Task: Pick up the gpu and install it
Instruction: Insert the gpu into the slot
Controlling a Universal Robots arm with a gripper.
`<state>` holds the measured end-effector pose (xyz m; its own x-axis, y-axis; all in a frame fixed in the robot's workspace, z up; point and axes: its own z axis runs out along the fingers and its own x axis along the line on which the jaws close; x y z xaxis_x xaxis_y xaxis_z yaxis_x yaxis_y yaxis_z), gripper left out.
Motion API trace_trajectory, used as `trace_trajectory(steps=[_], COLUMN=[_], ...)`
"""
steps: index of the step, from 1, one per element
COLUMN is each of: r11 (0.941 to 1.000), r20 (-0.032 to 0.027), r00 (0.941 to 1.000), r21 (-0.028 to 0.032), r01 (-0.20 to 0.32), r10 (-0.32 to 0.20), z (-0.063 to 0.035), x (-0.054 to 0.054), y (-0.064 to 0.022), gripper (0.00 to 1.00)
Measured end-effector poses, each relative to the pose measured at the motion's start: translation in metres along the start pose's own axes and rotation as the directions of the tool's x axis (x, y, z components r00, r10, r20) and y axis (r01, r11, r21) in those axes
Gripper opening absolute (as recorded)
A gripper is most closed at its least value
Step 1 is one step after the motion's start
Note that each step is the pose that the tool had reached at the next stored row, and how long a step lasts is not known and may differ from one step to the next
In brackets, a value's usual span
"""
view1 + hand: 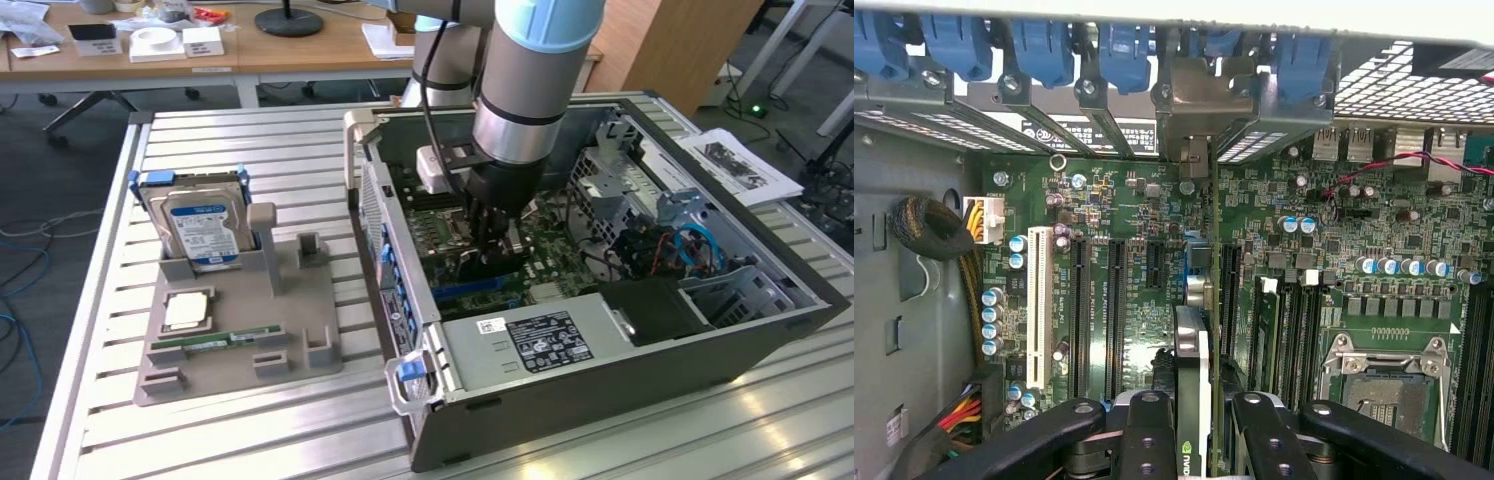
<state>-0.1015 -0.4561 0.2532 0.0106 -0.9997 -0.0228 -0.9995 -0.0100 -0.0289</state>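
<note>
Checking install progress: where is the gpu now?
The thin black gpu card is inside the open grey computer case, held on edge in the gripper over the green motherboard, at the exterior view's centre.

Worktable [94,420]: ribbed bare aluminium, brushed, with soft glare at the lower right of the exterior view. Computer case [641,365]: grey sheet metal, matt. Fixture tray [240,365], left: matt beige-grey plastic. Hard drive [200,228]: silver metal under a glossy label. Robot arm [527,90]: satin metal tube with a smooth pale-blue plastic cap. Desk [267,50], upper left: wood. Motherboard [1124,190]: green lacquered board. Gripper [1192,430]: matt black. The gpu [1191,360], edge-on: dark plastic, pale metal.
</note>
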Motion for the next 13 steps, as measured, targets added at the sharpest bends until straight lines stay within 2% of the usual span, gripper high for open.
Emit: trace_trajectory(steps=[13], r11=[0.9998], r20=[-0.0006], r00=[0.9998], r21=[0.0004], r01=[-0.019], r10=[0.019], z=[0.0], x=[0.0], y=[0.0], gripper=[0.27])
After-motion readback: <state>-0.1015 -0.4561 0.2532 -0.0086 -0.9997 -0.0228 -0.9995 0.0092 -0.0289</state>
